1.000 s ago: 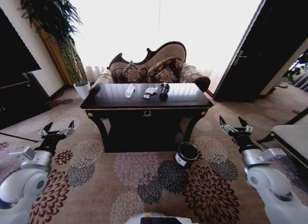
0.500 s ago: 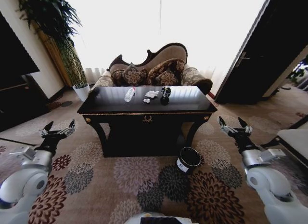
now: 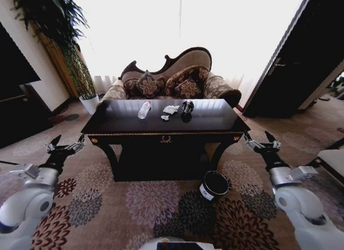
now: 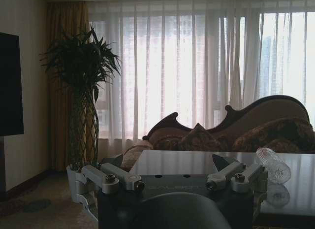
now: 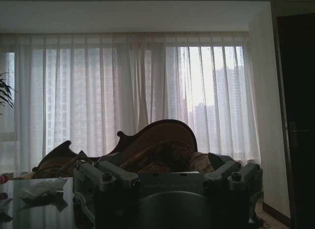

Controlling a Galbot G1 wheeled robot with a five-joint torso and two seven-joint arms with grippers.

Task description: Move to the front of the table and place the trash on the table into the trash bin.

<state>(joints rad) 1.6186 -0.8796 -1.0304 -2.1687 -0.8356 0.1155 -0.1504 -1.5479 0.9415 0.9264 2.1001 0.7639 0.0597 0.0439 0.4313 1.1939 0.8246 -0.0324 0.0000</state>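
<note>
The dark glossy table (image 3: pixel 215 120) stands straight ahead, beyond both grippers. On its top lies the trash: a white paper wad (image 3: pixel 170 109), a smaller scrap (image 3: pixel 165 118), a dark shiny lump (image 3: pixel 187 107) and a clear plastic bottle (image 3: pixel 144 109). The black trash bin (image 3: pixel 215 185) sits on the carpet by the table's front right leg. My left gripper (image 3: pixel 65 148) hangs open and empty at the lower left; my right gripper (image 3: pixel 262 143) is open and empty at the lower right. From the left wrist I see the left gripper (image 4: pixel 174 177) and the bottle (image 4: pixel 273 165); from the right wrist, the right gripper (image 5: pixel 167 177) and the paper wad (image 5: pixel 42 188).
A carved sofa (image 3: pixel 172 78) with cushions stands behind the table. A tall plant in a white pot (image 3: pixel 88 102) is at the back left, a dark cabinet (image 3: pixel 16 99) on the left, a dark door (image 3: pixel 301 62) on the right. Flowered carpet (image 3: pixel 156 201) lies open before the table.
The whole view has shifted: the table and bin appear larger and nearer, so the camera has come closer. Both arms keep the same open pose.
</note>
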